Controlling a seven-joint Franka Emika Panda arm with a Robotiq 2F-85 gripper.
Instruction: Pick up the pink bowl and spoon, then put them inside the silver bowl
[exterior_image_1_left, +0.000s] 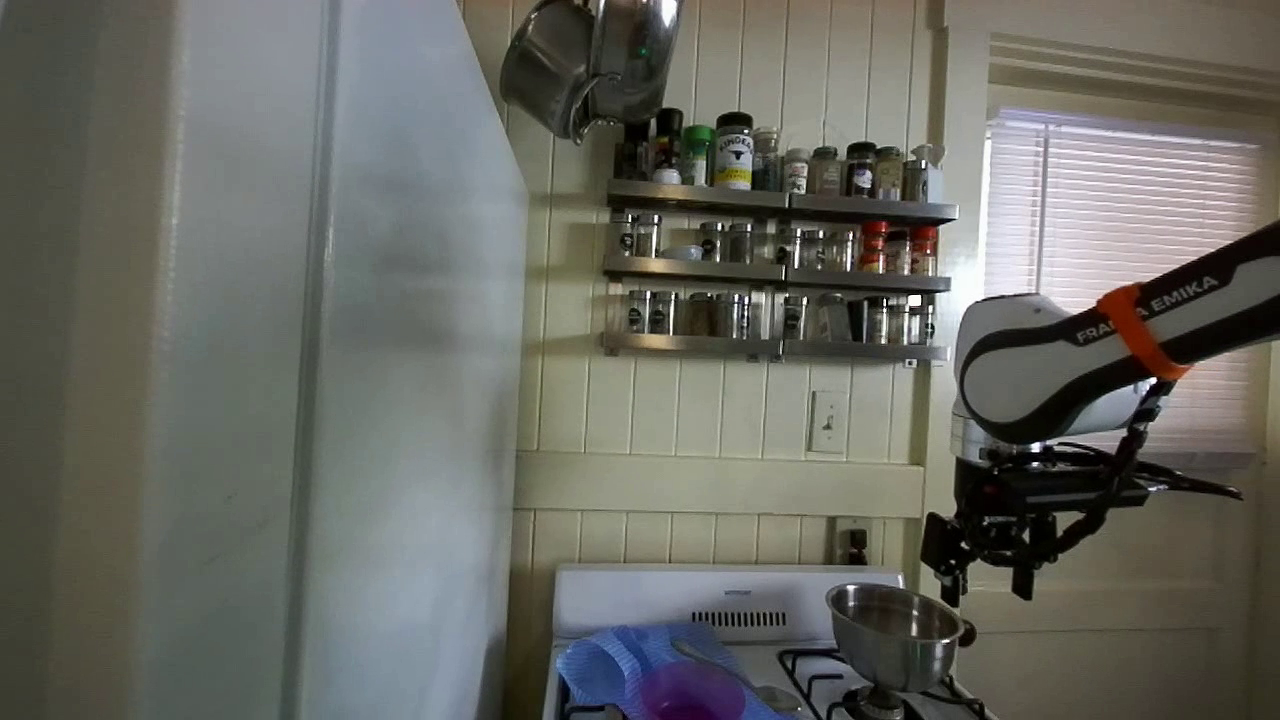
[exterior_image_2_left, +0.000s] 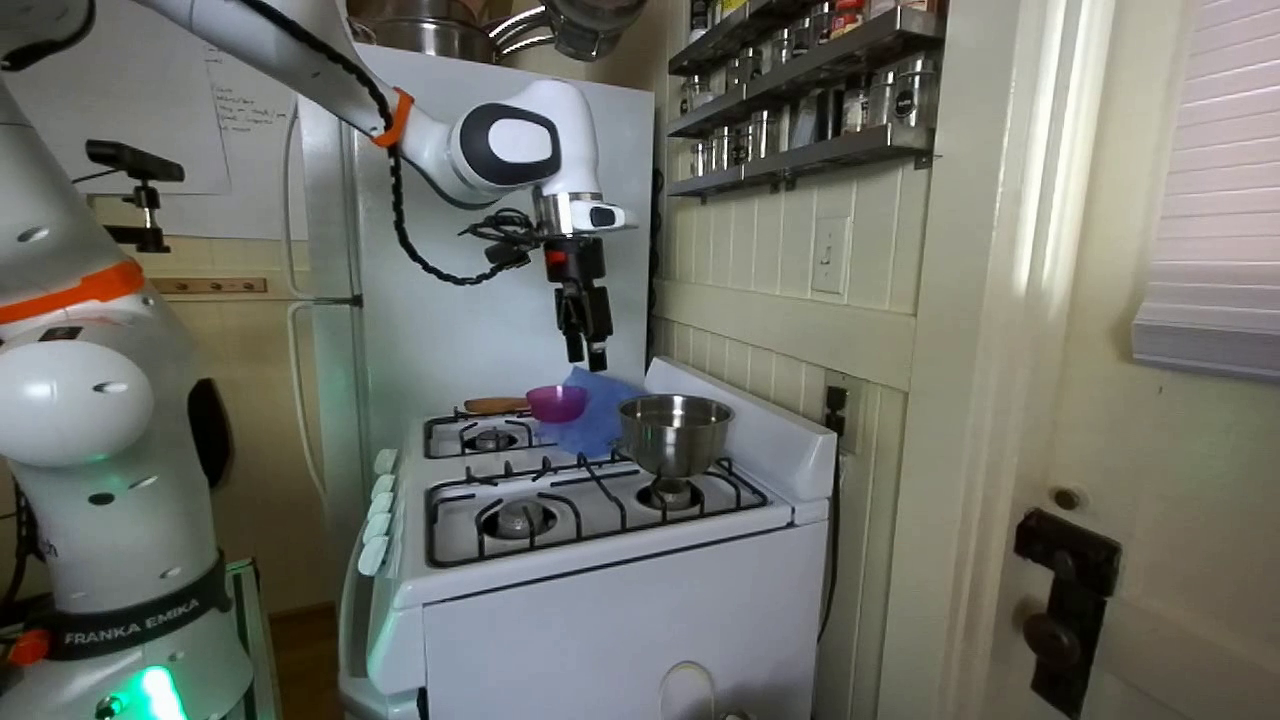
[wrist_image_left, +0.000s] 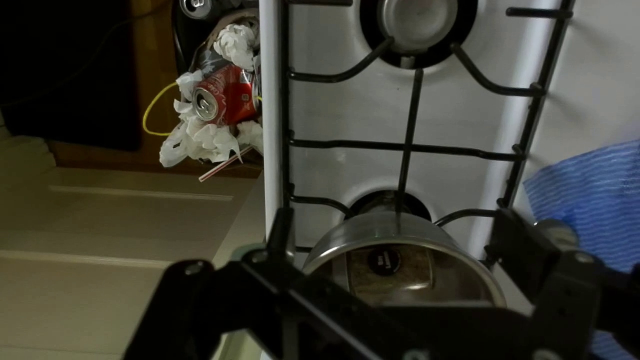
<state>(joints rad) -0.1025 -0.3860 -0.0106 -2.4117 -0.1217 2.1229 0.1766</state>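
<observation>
The jaws are spread and empty; the first pick-up is apparently pending. The pink bowl (exterior_image_2_left: 557, 404) must be reached next, its rim straddled.

The forearm (exterior_image_2_left: 330, 85) slopes down to the wrist (exterior_image_2_left: 570, 170), which is well above the level of the silver bowl (exterior_image_2_left: 676, 437). The end effector (exterior_image_1_left: 986, 587) points straight down, higher than the silver bowl and apart from it. Its fingers (wrist_image_left: 522, 250) are spread, leaving a wide gap.

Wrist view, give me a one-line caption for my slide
Open hand framing the silver bowl on the gas stove, with a blue cloth at the picture's right edge.
</observation>
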